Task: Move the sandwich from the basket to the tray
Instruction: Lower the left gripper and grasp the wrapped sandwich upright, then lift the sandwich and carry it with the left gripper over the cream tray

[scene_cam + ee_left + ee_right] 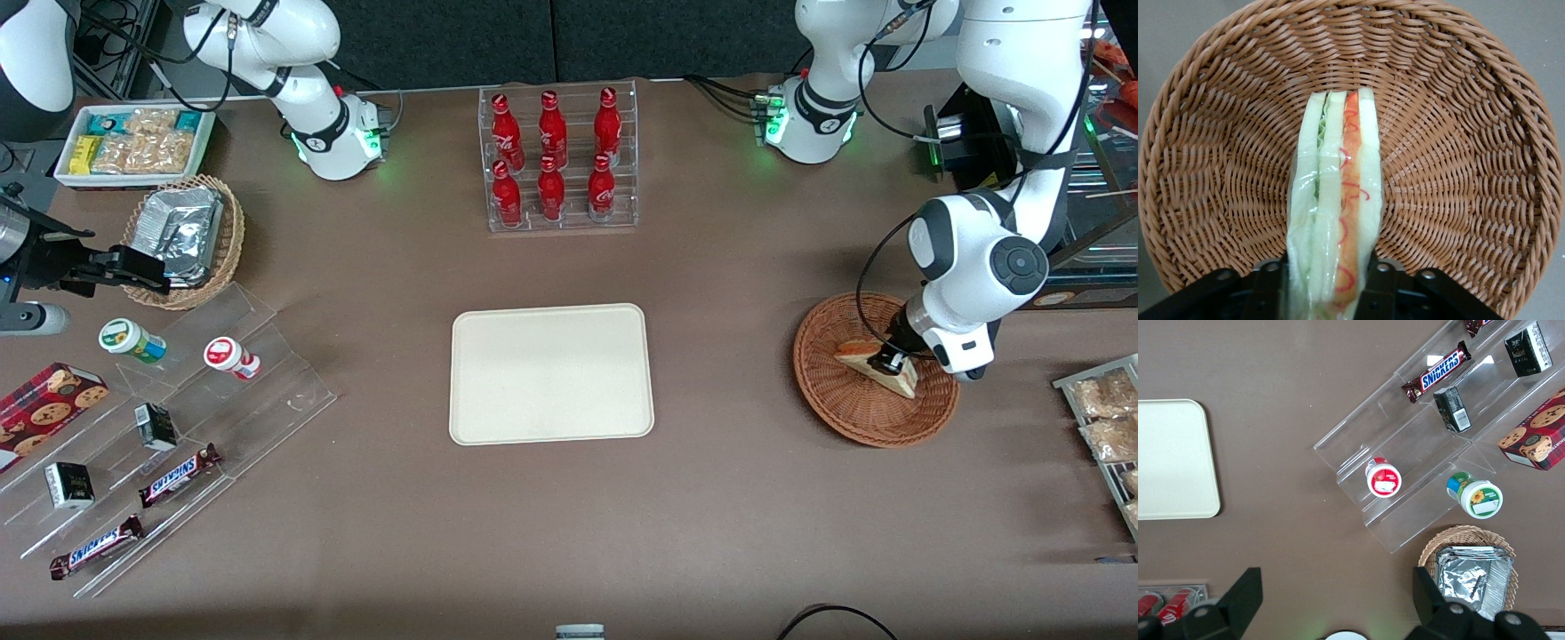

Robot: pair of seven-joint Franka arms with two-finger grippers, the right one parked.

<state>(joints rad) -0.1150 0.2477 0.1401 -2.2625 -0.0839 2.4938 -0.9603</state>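
Wicker basket [1458, 167] held sandwich [1335, 213] on edge; gripper [889, 363] fingers [1381, 293] clasped bread faces, ready for lift to tray [551, 373].

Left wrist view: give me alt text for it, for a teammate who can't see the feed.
The gripper straddles a wrapped sandwich, one black finger on each side, inside the round reddish-brown wicker basket. The sandwich stands on edge, showing white bread with green and red-orange filling, and the basket holds nothing else.
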